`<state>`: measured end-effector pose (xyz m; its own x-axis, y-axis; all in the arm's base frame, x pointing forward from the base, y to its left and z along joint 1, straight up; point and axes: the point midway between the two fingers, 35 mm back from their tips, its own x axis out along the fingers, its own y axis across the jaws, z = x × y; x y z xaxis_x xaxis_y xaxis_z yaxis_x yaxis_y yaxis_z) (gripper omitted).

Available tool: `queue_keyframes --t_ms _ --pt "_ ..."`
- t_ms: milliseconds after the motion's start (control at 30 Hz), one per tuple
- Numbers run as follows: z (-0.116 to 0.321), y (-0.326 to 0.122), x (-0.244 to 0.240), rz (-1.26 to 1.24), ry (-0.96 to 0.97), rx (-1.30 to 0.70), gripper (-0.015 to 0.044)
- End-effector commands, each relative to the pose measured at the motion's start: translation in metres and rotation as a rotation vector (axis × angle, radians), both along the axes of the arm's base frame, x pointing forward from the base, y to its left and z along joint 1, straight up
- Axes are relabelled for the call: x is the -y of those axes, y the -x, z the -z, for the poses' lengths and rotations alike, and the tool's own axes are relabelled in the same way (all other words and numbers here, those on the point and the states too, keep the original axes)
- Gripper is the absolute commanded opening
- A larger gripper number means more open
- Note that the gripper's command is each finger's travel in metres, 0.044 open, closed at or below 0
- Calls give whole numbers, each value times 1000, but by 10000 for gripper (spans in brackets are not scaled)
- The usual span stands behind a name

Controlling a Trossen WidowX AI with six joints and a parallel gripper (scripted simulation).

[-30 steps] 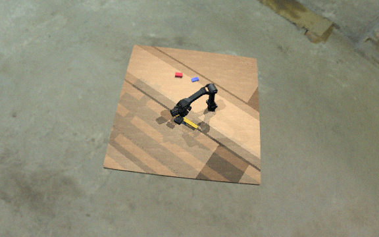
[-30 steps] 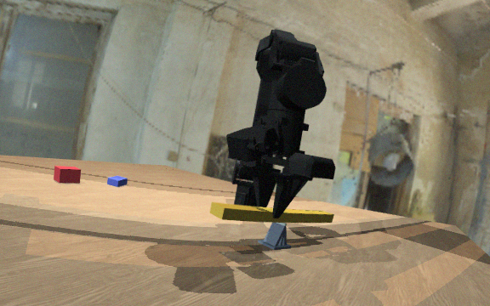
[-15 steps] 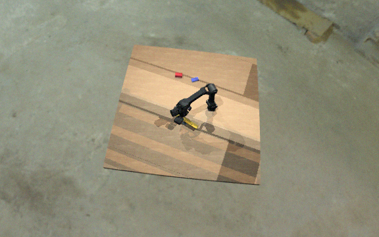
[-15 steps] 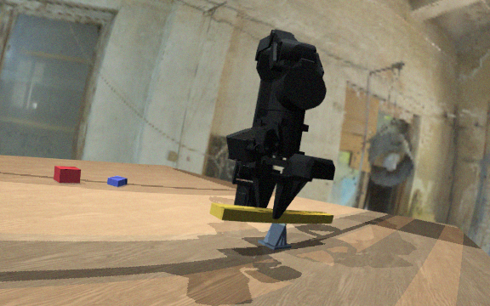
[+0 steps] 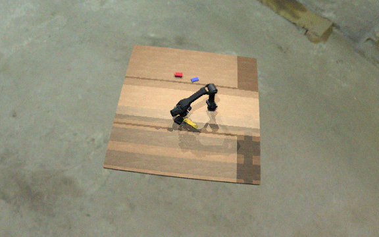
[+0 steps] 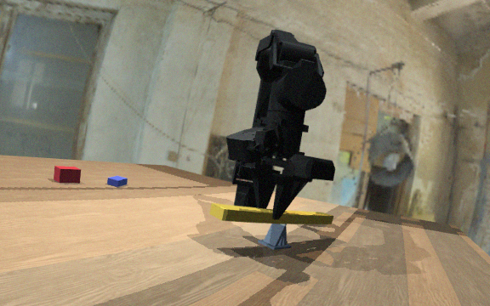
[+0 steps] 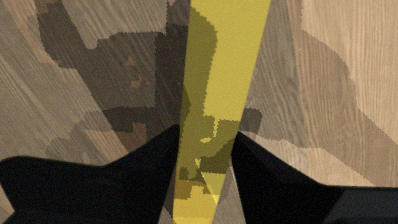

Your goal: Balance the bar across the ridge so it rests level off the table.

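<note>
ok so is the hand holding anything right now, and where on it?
Yes. The hand is shut on the yellow bar, gripping its long sides near mid-length, roughly above the blue ridge.

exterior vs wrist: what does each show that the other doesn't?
Exterior only: the small grey-blue wedge ridge under the bar, the red block and blue block far off, and the black arm.

Wrist only: close view of the black fingers flanking the bar.

Both: the gripper shut on the long yellow bar, above the wooden table.
</note>
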<state>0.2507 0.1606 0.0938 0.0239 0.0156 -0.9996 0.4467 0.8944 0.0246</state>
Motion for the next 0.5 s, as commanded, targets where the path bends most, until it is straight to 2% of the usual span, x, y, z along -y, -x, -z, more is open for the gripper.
queue_keyframes --t_ms 0,467 --pt "1 0 0 1 0 0 0" --pt "2 0 0 1 0 0 0"
